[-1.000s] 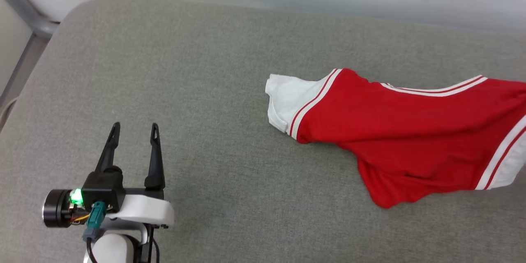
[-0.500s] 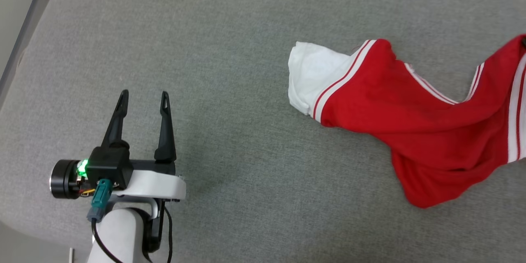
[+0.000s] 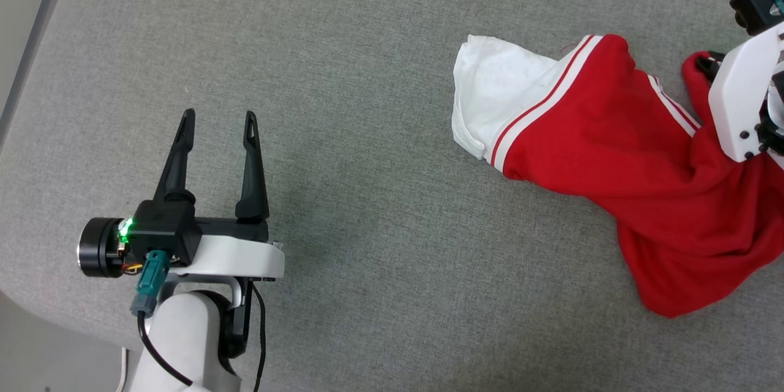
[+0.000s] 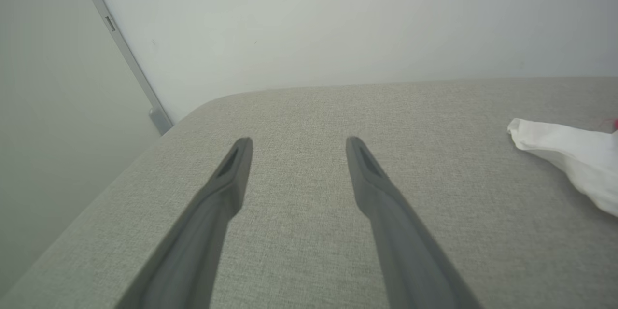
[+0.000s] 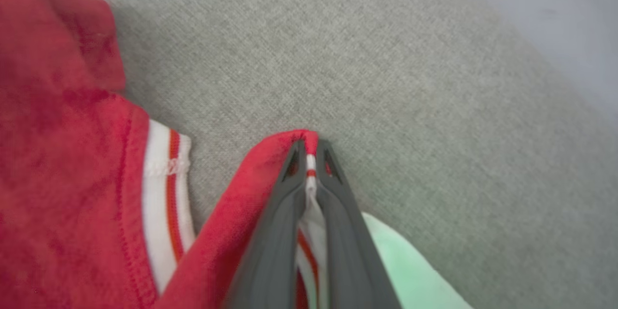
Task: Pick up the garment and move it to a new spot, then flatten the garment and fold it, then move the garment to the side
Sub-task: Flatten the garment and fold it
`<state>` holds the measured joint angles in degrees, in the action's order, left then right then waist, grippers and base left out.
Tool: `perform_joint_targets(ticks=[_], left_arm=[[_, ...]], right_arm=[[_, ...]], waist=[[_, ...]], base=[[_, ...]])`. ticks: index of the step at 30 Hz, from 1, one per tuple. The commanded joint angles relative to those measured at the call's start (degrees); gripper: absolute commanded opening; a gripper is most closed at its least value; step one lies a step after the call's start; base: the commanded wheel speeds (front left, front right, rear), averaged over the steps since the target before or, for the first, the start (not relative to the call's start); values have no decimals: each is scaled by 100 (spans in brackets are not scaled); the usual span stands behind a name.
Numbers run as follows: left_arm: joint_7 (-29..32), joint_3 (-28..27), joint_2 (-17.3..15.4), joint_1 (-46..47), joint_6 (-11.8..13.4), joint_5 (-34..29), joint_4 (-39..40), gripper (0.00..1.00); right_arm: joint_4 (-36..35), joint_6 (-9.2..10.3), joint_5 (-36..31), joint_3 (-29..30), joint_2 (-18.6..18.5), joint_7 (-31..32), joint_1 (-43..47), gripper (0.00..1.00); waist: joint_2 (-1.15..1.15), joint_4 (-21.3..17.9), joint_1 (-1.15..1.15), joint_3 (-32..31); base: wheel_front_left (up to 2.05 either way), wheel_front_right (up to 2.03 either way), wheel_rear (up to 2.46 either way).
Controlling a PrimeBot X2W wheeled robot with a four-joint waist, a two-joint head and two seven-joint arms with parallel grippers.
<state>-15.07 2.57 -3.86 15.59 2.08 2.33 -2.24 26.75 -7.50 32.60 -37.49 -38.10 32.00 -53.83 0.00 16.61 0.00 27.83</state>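
While right pincer [image 5: 309, 148] clamps garment [image 3: 603, 153], grey cushion [image 3: 367, 104] around, pale wall [image 4: 338, 19] beyond

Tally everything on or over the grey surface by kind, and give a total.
Garment: 1, the red and white garment
Grippers: 2, the left gripper open, the right gripper shut on the garment
Total: 3

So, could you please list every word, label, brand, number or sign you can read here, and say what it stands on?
None can be read.
The garment shows plain red and white cloth with striped trim, and no print on the sides that face the cameras.
The left gripper bears no legible marking.
The grey surface and the wall carry no writing.
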Motion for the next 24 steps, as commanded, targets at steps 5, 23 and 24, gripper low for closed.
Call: perform_joint_targets(ticks=[5, 23, 24], left_arm=[[-15, -33, 21, 47, 31, -36, -28, 100], [-15, -140, -38, -338, -39, -133, 24, 100], [-15, -135, -36, -338, -44, -134, 29, 100]], right_arm=[[419, -6, 375, -559, 31, -219, -123, 0], [-635, 4, 1439, 14, -1412, -713, -322, 100], [-690, 4, 1517, 73, -1492, -563, -316, 100]], waist=[[0, -39, 0, -58], [0, -432, 0, -656], [0, -438, 0, -653]], base=[[0, 0, 0], [0, 0, 0], [0, 0, 0]])
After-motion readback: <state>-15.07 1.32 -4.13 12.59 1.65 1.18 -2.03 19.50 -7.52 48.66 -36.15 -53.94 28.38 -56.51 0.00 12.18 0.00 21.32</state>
